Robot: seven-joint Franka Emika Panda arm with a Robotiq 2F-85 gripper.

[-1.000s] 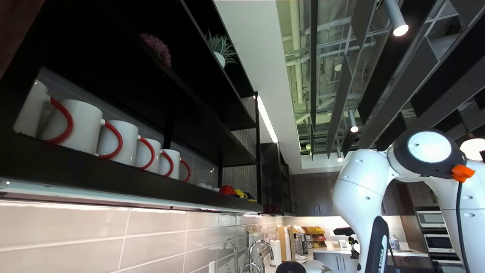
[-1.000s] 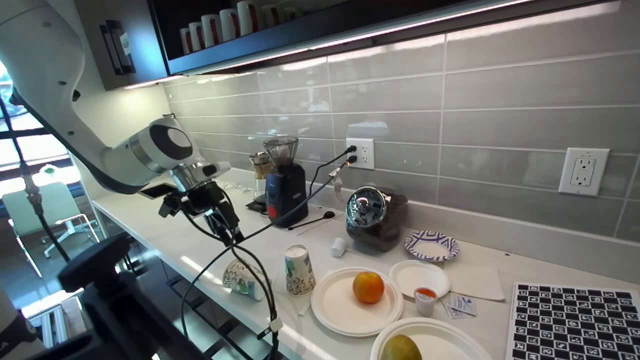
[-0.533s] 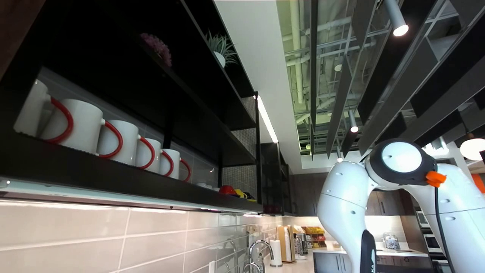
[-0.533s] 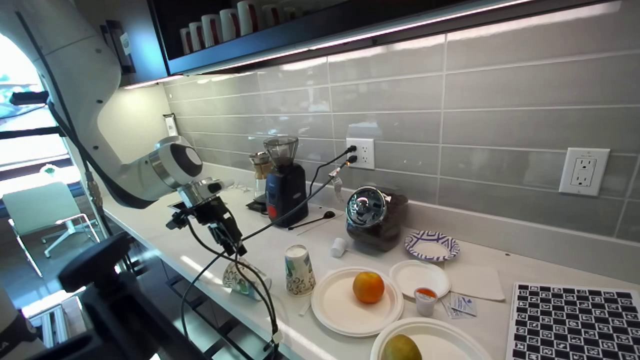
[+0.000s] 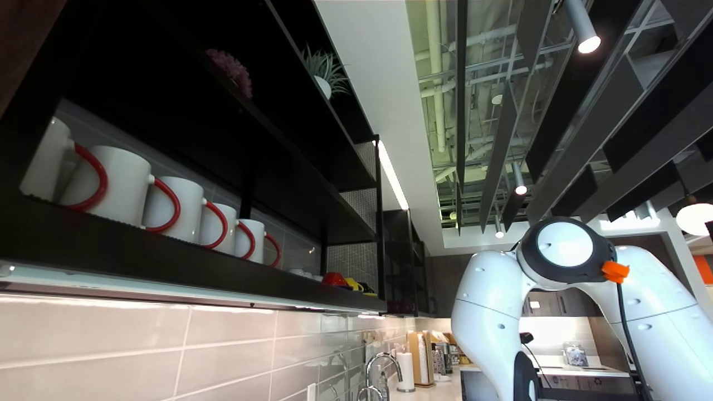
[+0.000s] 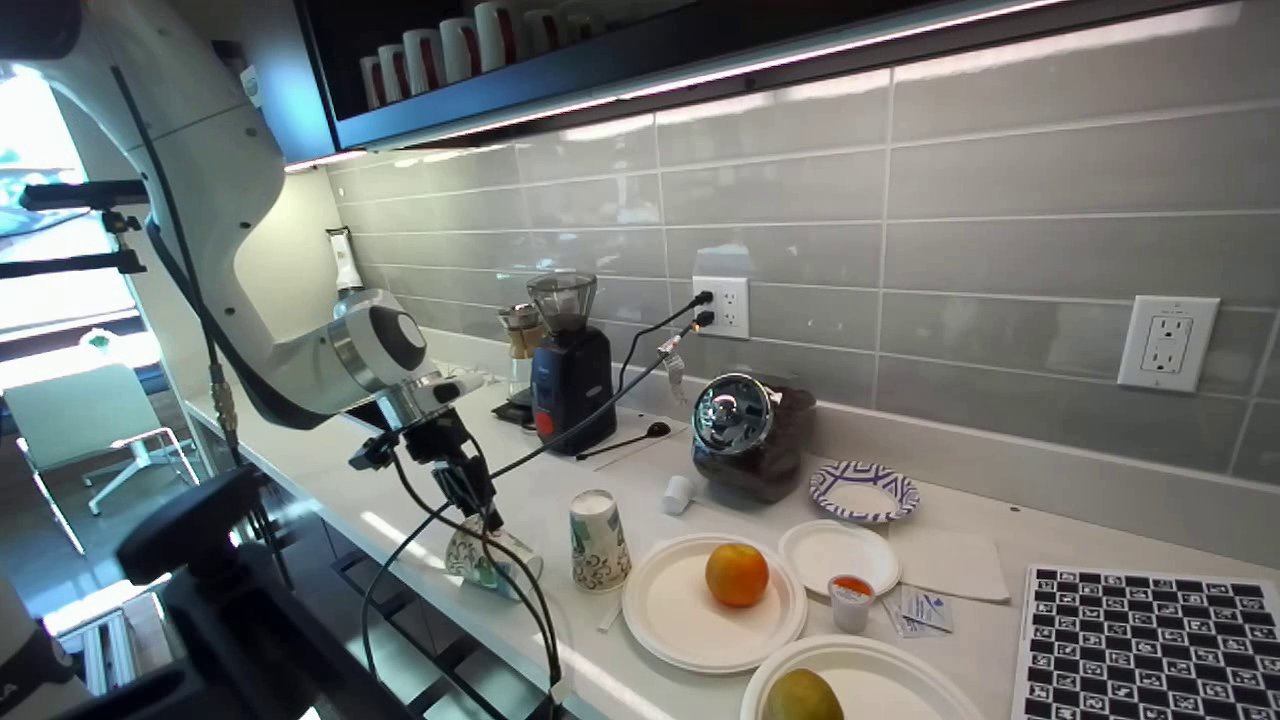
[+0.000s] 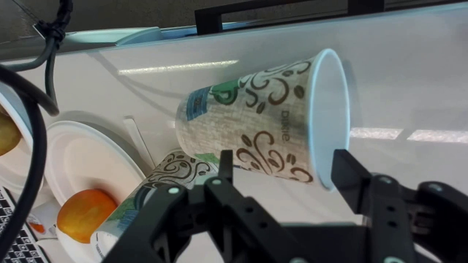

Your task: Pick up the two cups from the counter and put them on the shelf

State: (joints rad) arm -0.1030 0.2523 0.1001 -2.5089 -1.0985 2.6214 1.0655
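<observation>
Claw (image 7: 284,168): jaws parted, gripping nothing.
Lying cup (image 7: 257,122): on the tabletop (image 7: 409,84), just beneath the claw; touching or not, cannot tell.
Standing cup (image 6: 600,540): upside down, near the claw, which partly hides it in the wrist view.
Shelf (image 5: 167,256): well above the claw, depths dark; neither cup placed, both left to lift.

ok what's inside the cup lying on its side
In the wrist view, the tipped cup shows plain pale inner wall behind its rim. The depths toward its base are covered by its own side, so whether anything sits there can't be told.
</observation>
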